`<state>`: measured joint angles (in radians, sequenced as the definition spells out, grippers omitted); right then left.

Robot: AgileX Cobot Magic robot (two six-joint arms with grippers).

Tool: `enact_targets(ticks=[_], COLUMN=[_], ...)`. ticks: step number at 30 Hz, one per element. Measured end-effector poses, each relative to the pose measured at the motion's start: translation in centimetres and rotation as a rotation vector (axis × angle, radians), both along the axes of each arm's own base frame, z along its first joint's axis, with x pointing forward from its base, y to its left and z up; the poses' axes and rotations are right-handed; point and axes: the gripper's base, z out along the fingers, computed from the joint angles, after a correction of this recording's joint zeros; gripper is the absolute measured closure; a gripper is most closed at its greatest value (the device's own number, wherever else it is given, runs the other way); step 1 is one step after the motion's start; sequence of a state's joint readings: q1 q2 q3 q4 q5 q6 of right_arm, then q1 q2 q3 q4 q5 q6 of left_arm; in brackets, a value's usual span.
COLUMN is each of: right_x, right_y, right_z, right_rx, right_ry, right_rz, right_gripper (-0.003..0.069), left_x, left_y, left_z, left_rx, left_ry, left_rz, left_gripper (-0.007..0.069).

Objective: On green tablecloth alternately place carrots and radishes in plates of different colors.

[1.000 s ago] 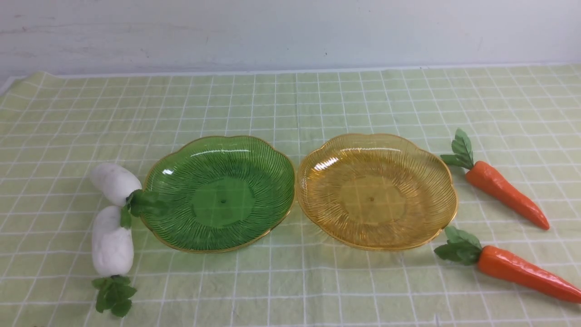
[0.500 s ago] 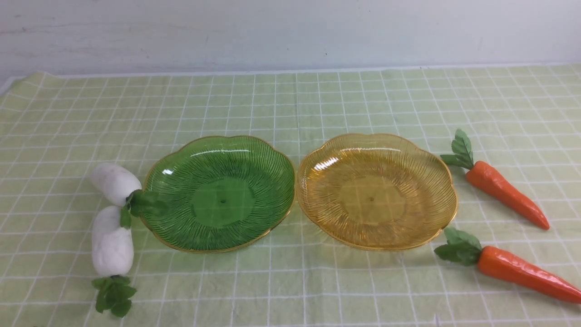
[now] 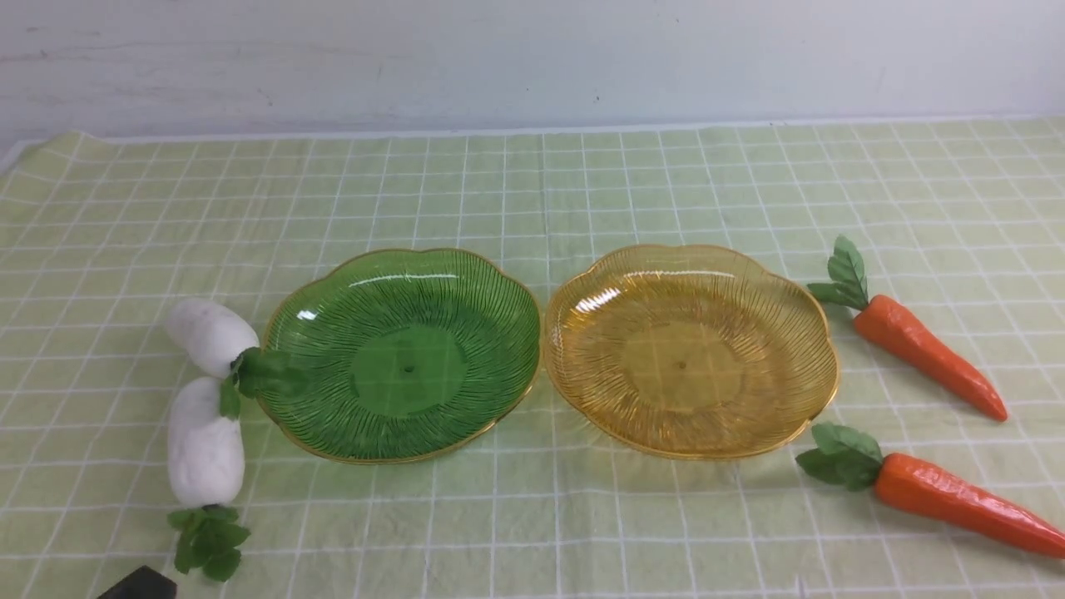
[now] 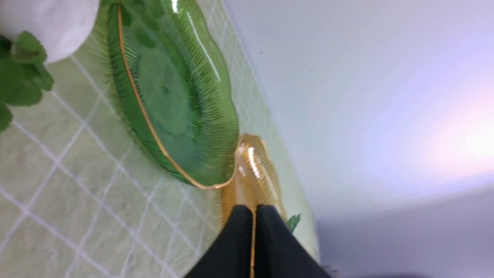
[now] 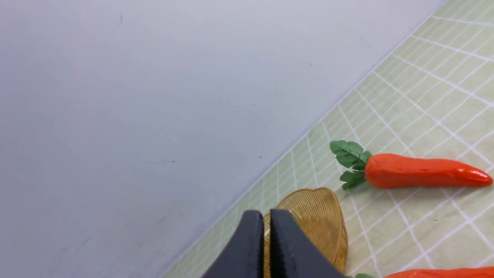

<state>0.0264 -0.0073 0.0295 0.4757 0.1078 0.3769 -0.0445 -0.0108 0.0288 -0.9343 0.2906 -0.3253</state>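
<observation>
On the green tablecloth [image 3: 532, 191] the green plate [image 3: 404, 353] and the amber plate [image 3: 691, 349] sit side by side, both empty. Two white radishes [image 3: 210, 333] [image 3: 205, 445] lie left of the green plate. Two orange carrots [image 3: 928, 356] [image 3: 965, 499] lie right of the amber plate. My left gripper [image 4: 253, 210] is shut and empty, well above the table near the front left; its tip shows in the front view [image 3: 141, 584] by the near radish's leaves. My right gripper [image 5: 267, 216] is shut and empty, with a carrot [image 5: 420, 170] beyond it; it is out of the front view.
A pale wall [image 3: 532, 58] rises behind the table's far edge. The cloth's left edge [image 3: 17, 154] ends at the far left corner. The near radish's leaves [image 3: 206, 541] spread toward the front edge.
A dark tip of my left gripper has come into the front view at the bottom left. The plates, radishes and carrots have not moved.
</observation>
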Motion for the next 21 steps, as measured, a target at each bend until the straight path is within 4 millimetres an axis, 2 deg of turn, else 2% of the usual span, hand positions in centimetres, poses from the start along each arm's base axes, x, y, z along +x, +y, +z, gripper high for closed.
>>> enact_targets(ticks=[6, 9, 10, 12, 13, 15, 16, 18, 21], right_x=[0.0, -0.2, -0.4, -1.2, -1.1, 0.0, 0.8, 2.1, 4.5], right_y=[-0.2, -0.7, -0.7, -0.6, -0.4, 0.1, 0.3, 0.7, 1.0], right_z=[0.5, 1.4, 2.4, 6.3, 8.1, 9.6, 9.6, 9.7, 8.6], right_rx=[0.019, 0.008, -0.037, -0.206, -0.315, -0.483, -0.539, -0.612, -0.686], right_ry=[-0.05, -0.147, -0.184, -0.276, -0.267, -0.125, -0.034, 0.123, 0.451], right_rz=[-0.024, -0.072, -0.082, -0.104, -0.101, -0.037, 0.004, 0.082, 0.24], right_gripper=[0.0643, 0.0643, 0.0643, 0.0643, 0.0643, 0.0643, 0.0643, 0.0643, 0.0643], left_x=[0.1, -0.4, -0.6, -0.7, -0.4, 0.6, 1.0, 2.2, 3.8], left_y=[0.2, 0.1, 0.0, -0.4, -0.7, -1.6, -1.9, -2.4, -2.9], left_z=[0.5, 3.1, 4.5, 6.9, 7.6, 7.9, 7.7, 6.9, 5.5], left_rx=[-0.051, 0.038, 0.086, 0.201, 0.247, 0.347, 0.37, 0.436, 0.509], left_ry=[-0.032, -0.128, -0.175, -0.218, -0.198, -0.108, -0.058, 0.064, 0.243], left_rz=[0.026, 0.004, -0.006, -0.053, -0.097, -0.222, -0.275, -0.388, -0.552], left_gripper=[0.0632, 0.0632, 0.0632, 0.0632, 0.0632, 0.0632, 0.0632, 0.0632, 0.0632])
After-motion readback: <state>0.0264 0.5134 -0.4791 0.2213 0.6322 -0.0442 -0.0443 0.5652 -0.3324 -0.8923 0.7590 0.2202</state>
